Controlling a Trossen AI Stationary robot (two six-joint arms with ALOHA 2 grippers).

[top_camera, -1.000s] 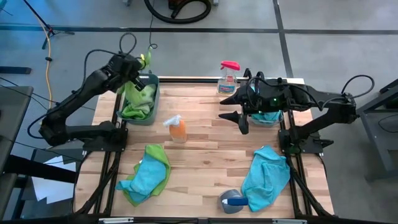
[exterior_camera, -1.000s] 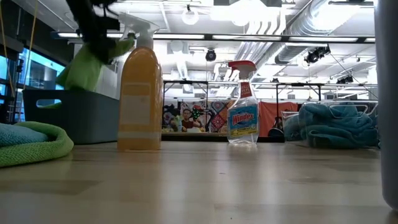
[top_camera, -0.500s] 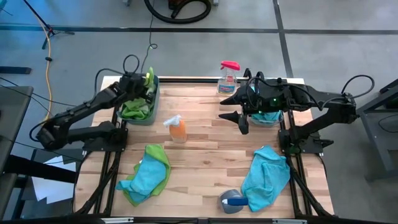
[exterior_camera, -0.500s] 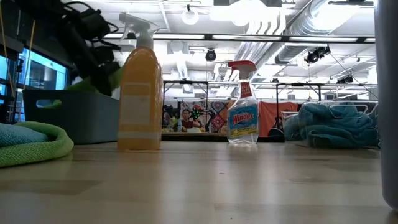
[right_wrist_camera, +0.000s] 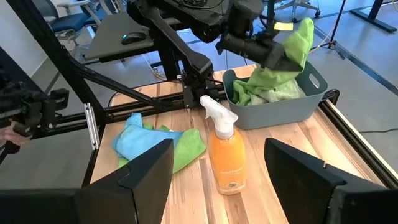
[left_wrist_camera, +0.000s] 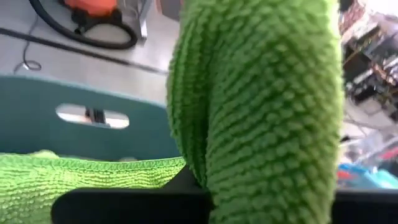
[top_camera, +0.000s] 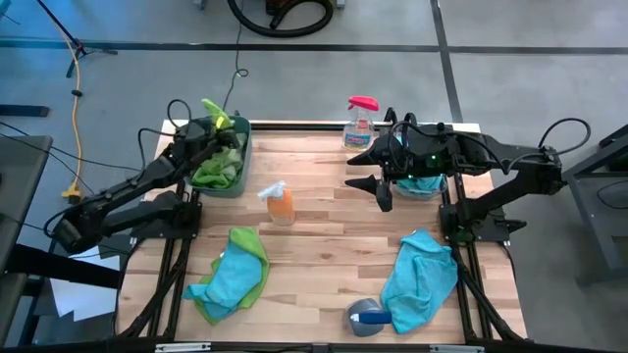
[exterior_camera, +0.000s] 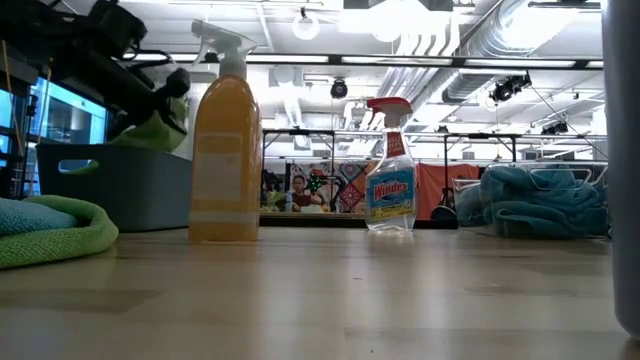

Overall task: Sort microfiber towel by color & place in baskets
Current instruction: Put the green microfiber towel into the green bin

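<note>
At the upper left of the high view, the left tool (top_camera: 209, 120) is clamped shut on a green microfiber towel (top_camera: 215, 111), holding it over the teal basket (top_camera: 238, 186) where more green towels (top_camera: 217, 169) lie. The right tool (top_camera: 376, 173), fingers spread and holding nothing, hangs beside the clear basket (top_camera: 424, 185) at upper right.

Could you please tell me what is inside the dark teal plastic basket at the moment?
The dark teal plastic basket holds bunched green microfiber towels. The left gripper, shut, grips another green towel above it. The cloth covers the basket floor, so anything beneath stays unseen.
</note>
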